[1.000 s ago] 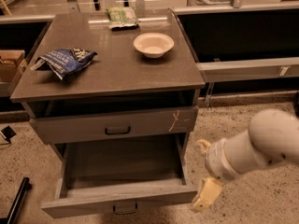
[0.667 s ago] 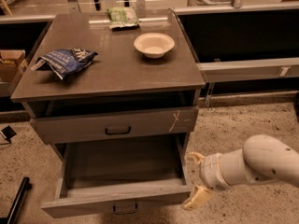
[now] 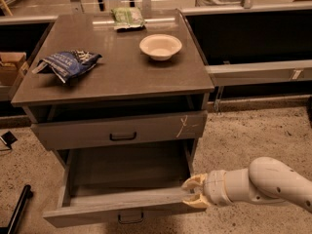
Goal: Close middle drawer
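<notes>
The middle drawer (image 3: pixel 117 204) is pulled far out of the grey cabinet. It is wide, deep and empty, with a low plain front and a small dark handle (image 3: pixel 130 219). My gripper (image 3: pixel 194 193) reaches in from the right on a white arm (image 3: pixel 263 183). It is at the right end of the drawer's front, with its cream fingers (image 3: pixel 196 181) spread, one above and one below the front's top edge. Above it, the taller-fronted drawer with a white scratch (image 3: pixel 122 130) stands slightly out.
On the cabinet top (image 3: pixel 122 82) lie a white bowl (image 3: pixel 160 46), a blue snack bag (image 3: pixel 66 64) and a green packet (image 3: pixel 127 17). A cardboard box (image 3: pixel 10 67) is at the left, a dark bar (image 3: pixel 17 209) on the floor at the lower left, a metal rail (image 3: pixel 258 72) at the right.
My arm has swung left and lower, bringing the gripper from beside the cabinet to the right front corner of the middle drawer. The drawer has not visibly moved.
</notes>
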`<state>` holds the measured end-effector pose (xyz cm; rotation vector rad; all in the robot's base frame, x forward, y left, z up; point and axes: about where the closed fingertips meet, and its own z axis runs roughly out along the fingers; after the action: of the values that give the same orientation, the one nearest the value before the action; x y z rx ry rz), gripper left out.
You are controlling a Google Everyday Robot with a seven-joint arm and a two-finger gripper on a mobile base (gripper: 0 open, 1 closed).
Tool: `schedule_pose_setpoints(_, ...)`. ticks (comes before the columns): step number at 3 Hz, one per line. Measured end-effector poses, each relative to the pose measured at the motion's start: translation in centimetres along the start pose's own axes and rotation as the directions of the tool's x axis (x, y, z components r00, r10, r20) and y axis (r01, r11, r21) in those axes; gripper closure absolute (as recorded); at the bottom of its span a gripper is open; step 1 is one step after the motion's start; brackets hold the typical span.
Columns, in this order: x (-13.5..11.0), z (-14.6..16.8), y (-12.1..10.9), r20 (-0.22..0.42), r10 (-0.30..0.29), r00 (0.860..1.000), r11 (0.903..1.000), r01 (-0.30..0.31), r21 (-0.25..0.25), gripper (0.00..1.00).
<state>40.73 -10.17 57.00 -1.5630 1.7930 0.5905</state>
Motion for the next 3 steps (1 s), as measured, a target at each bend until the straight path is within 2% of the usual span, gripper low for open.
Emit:
schedule_pose_setpoints(1, 0.9, 1.4, 0.1, 0.022, 0.004, 1.0, 0.999, -0.003, -0.045, 0.85)
schedule_pose_setpoints(2, 3.3, 5.8, 4.1, 0.099, 0.009, 0.995, 0.9934, 0.003, -0.114, 1.0)
schedule_pose_setpoints(3, 4.8, 9.0, 7.2, 0.126, -0.001, 0.992, 0.9897, 0.019, -0.142, 1.0)
